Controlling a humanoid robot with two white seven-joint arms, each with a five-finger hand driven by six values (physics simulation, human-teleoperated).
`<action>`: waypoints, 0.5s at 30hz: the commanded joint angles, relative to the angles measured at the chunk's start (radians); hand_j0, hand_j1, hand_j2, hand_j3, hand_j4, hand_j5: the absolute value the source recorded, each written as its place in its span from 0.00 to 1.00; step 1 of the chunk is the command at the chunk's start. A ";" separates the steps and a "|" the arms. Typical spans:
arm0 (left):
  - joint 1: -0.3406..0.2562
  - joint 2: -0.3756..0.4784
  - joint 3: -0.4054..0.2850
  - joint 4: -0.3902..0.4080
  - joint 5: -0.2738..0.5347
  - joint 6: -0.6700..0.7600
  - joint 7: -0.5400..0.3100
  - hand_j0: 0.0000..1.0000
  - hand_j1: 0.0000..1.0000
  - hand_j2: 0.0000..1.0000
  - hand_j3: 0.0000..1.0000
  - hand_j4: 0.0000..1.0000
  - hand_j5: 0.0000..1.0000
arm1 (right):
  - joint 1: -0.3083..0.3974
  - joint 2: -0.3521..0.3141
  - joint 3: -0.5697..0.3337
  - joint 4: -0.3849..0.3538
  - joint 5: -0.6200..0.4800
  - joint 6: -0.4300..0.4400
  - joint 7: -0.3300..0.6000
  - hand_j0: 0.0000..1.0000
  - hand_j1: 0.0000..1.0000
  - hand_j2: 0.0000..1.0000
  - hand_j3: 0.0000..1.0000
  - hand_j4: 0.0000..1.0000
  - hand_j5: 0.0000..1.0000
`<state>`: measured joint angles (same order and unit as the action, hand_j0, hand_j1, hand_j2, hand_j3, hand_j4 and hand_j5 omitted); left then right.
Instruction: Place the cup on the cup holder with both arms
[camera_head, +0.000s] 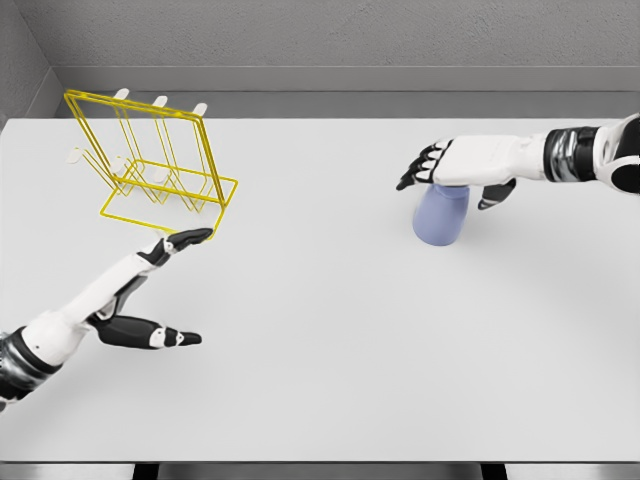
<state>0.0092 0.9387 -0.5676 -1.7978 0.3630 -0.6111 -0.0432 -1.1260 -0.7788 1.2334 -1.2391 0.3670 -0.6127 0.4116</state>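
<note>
Simulated lab: bare white table (330, 330)

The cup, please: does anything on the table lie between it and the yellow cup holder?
Nothing visible does. The table is bare between the cup and the cup holder. The right hand is over the cup; the left hand lies open near the holder's base, below that line.

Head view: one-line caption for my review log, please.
Right hand open over the lavender cup; left hand open near the yellow wire cup holder.
</note>
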 joint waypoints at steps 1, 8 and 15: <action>0.000 0.009 -0.031 -0.002 0.051 0.000 0.002 1.00 1.00 1.00 1.00 1.00 1.00 | 0.000 0.015 0.008 0.017 0.000 0.002 0.001 1.00 1.00 1.00 1.00 1.00 1.00; -0.003 0.058 -0.112 0.000 0.157 0.000 0.000 1.00 1.00 1.00 1.00 1.00 1.00 | 0.011 0.018 0.014 0.046 0.004 0.002 0.003 1.00 1.00 1.00 1.00 1.00 1.00; -0.028 0.054 -0.115 0.002 0.275 0.000 0.000 1.00 1.00 1.00 1.00 1.00 1.00 | 0.012 0.018 0.012 0.043 0.024 0.002 0.003 0.79 0.79 0.79 0.79 0.79 0.79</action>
<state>-0.0245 0.9922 -0.6797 -1.7959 0.6044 -0.6110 -0.0429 -1.1137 -0.7606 1.2474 -1.1963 0.3852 -0.6126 0.4149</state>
